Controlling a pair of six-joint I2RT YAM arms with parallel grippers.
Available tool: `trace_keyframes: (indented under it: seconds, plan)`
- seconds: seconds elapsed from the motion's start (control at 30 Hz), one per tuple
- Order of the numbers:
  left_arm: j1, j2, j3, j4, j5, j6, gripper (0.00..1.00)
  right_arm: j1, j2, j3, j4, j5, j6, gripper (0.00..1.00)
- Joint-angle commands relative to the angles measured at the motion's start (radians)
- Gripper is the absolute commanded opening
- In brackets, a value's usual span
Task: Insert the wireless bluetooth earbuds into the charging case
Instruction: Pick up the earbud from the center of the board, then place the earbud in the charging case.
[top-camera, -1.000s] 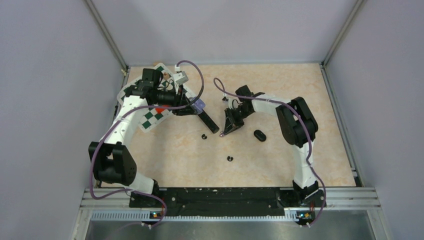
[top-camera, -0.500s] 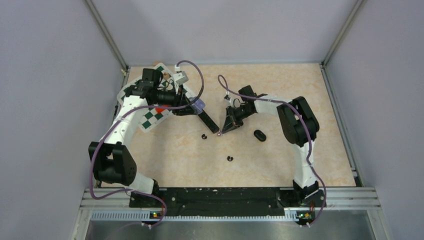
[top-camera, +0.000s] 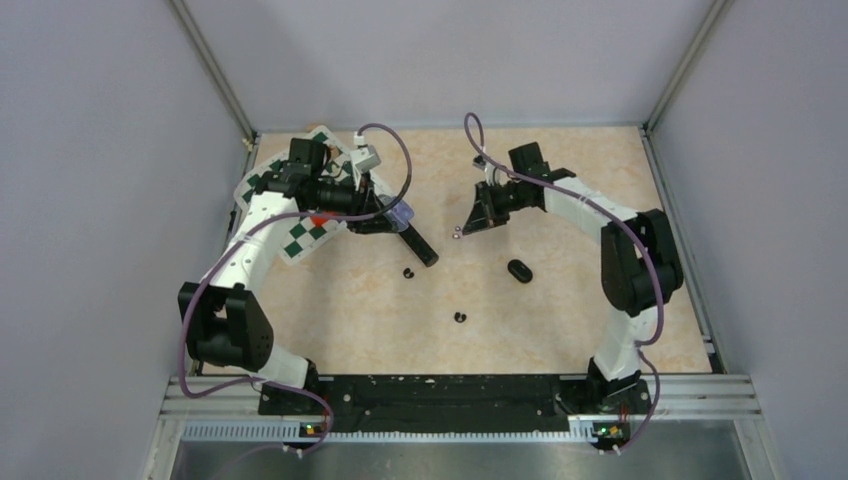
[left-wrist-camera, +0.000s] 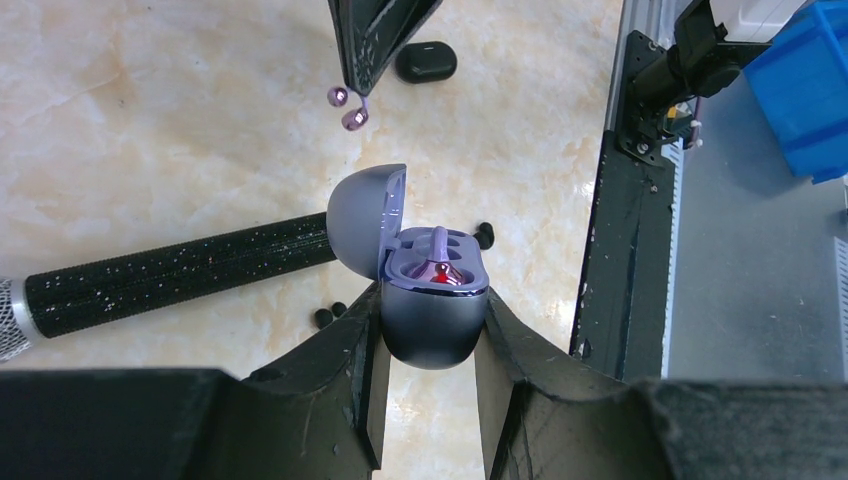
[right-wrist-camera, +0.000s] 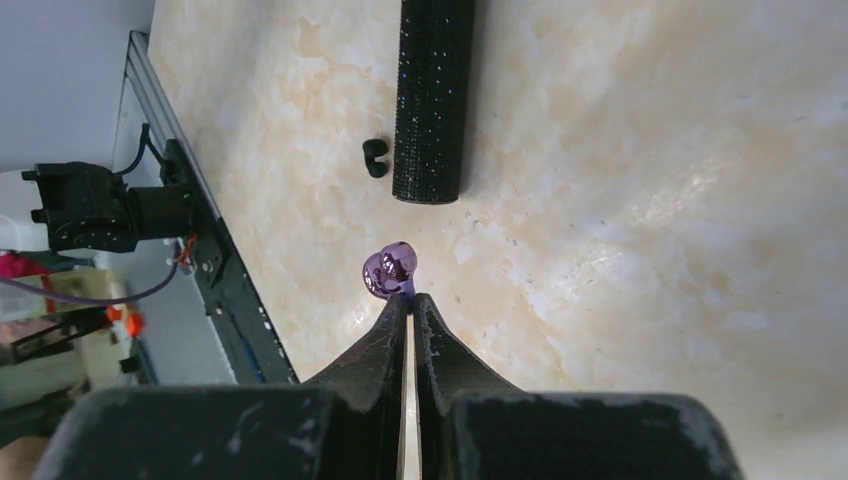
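My left gripper (left-wrist-camera: 430, 308) is shut on an open purple charging case (left-wrist-camera: 432, 335). Its lid (left-wrist-camera: 365, 225) is swung back, and one purple earbud (left-wrist-camera: 438, 270) sits inside beside a red glow. My right gripper (right-wrist-camera: 411, 300) is shut on the stem of a second purple earbud (right-wrist-camera: 390, 270) and holds it above the table. In the top view this earbud (top-camera: 456, 236) hangs to the right of the case (top-camera: 398, 213). Two black earbuds (top-camera: 408, 272) (top-camera: 460, 318) lie loose on the table.
A long black microphone (top-camera: 420, 245) lies on the table below the left gripper. A closed black oval case (top-camera: 518, 271) rests right of centre. A checkerboard sheet (top-camera: 300, 236) lies at the far left. Metal rails edge the table.
My right gripper has shut on the purple earbud and lifted it off the table, toward the back and right. The left gripper has kept still with the open case.
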Motion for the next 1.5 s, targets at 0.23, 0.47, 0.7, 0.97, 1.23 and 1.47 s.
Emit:
trace_keyframes:
  seconds: [0.23,0.47,0.7,0.97,1.23,1.47]
  plan:
    - [-0.098,0.082,0.022,-0.046,0.035,0.055,0.00,-0.009,-0.240,-0.007,-0.002,0.032,-0.208,0.00]
    - [-0.124,0.139,0.056,-0.117,0.059,0.106,0.00,-0.008,-0.356,-0.039,-0.005,0.004,-0.306,0.00]
    - [-0.147,0.157,0.073,-0.176,0.082,0.166,0.00,0.012,-0.446,-0.077,-0.014,-0.045,-0.401,0.00]
    - [-0.196,0.197,0.092,-0.242,0.093,0.235,0.00,0.141,-0.498,-0.099,-0.006,0.031,-0.466,0.00]
    - [-0.208,0.224,0.127,-0.354,0.138,0.344,0.00,0.227,-0.523,-0.120,-0.005,0.093,-0.514,0.00]
    - [-0.222,0.224,0.123,-0.349,0.125,0.340,0.00,0.248,-0.513,-0.124,-0.007,0.089,-0.519,0.00]
